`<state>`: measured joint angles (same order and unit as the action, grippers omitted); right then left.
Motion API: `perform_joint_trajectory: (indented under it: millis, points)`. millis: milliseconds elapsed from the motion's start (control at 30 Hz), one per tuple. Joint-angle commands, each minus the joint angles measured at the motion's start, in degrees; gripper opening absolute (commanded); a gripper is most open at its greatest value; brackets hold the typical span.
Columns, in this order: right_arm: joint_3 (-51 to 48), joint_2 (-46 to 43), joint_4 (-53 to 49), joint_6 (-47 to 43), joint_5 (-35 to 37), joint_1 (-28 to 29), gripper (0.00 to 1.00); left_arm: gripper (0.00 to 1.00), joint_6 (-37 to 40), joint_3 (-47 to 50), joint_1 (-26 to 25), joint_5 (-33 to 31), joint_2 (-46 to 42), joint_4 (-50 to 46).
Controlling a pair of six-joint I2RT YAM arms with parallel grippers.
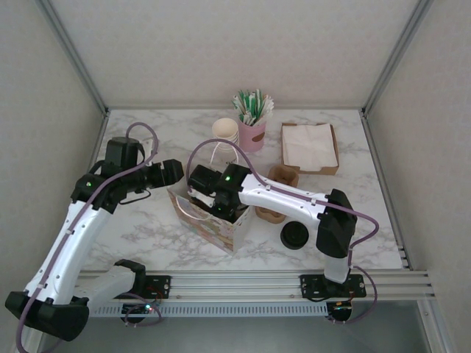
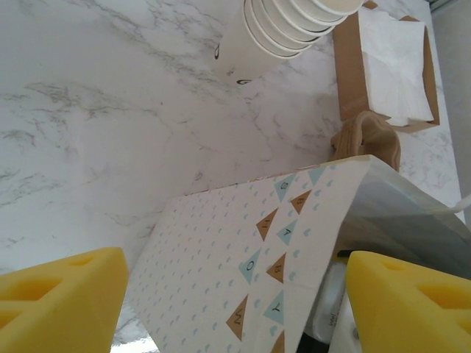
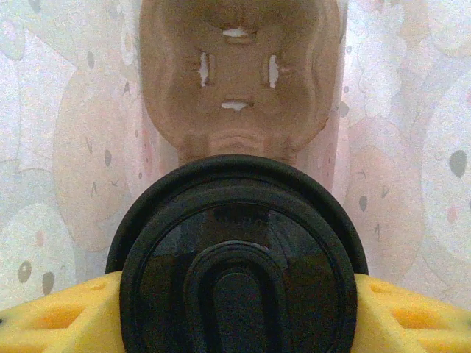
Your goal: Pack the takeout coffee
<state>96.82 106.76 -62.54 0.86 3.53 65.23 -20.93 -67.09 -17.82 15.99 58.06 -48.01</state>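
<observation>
My right hand [image 3: 235, 312] is closed on the takeout coffee [image 3: 234, 250] at lower centre, inside the bag [image 3: 51, 147]; probably light, slick and crushable, so I'd hold the stiff lid rim.

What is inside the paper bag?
A brown cup tray and the coffee, held by the right gripper. Its black lid hides the cup body.

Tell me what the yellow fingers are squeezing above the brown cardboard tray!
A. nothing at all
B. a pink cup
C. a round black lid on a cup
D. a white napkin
C: in the right wrist view the right gripper has its yellow fingers pressed against both sides of the takeout coffee, seen from its black lid, above the cup tray.
</observation>
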Motion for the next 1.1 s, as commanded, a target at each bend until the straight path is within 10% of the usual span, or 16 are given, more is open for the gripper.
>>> perform_joint_trajectory:
  millis: [0,1067]
  points:
    - [-3.33,0.89,-1.09,1.38,-2.78,-0.11,0.61,0.77,1.23,-0.58,-0.62,-2.39,0.55,-2.15]
    - [-14.57,4.0,3.2,3.66,0.22,0.95,0.6,0.74,0.55,-1.46,-3.71,-7.79,3.21,-3.54]
